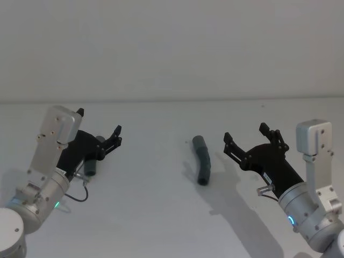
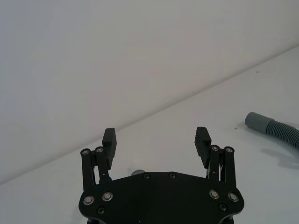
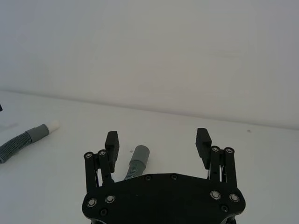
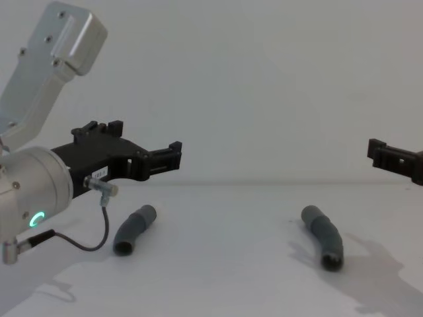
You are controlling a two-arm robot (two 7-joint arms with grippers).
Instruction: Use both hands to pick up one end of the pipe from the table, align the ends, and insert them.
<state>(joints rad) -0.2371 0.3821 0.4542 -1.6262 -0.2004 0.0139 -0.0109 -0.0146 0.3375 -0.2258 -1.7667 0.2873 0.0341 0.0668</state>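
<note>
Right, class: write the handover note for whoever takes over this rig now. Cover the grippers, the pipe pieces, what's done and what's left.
Left gripper: open, in the air near the white-tipped pipe piece.
Right gripper: open, in the air near the grey-cuffed pipe piece.
Both pieces lie apart on the table.
Done: nothing gripped yet.
To do: grasp both pieces, line them up, push them together.

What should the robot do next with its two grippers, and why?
Probably lower each open gripper onto the pipe piece nearest it. The left gripper hangs above the left pipe piece, the right gripper beside the right pipe piece; both pieces lie untouched and apart on the table, so nothing can join until each is held.
</note>
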